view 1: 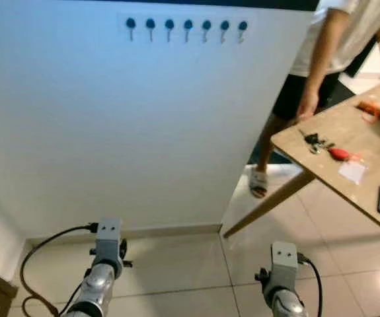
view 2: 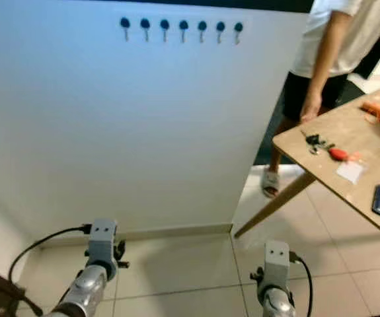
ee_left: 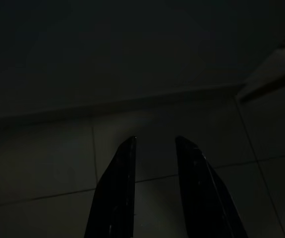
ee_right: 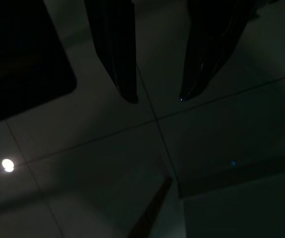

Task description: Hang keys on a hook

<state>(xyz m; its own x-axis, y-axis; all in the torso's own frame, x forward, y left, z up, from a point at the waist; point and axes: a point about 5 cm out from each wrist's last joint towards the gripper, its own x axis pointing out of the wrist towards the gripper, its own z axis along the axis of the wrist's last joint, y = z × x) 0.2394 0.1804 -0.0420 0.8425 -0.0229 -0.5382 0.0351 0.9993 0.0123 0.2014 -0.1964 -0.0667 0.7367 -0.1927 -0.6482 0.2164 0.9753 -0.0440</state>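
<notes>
Metal keys [view 1: 315, 141] on wooden table [view 1: 348, 135]

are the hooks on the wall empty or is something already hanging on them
Empty. All seven dark hooks on the white wall hang bare, and the keys lie on the wooden table to the right.

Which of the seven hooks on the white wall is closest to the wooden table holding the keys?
The hook at the right end of the row; the other six lie farther left, away from the table and keys.
</notes>
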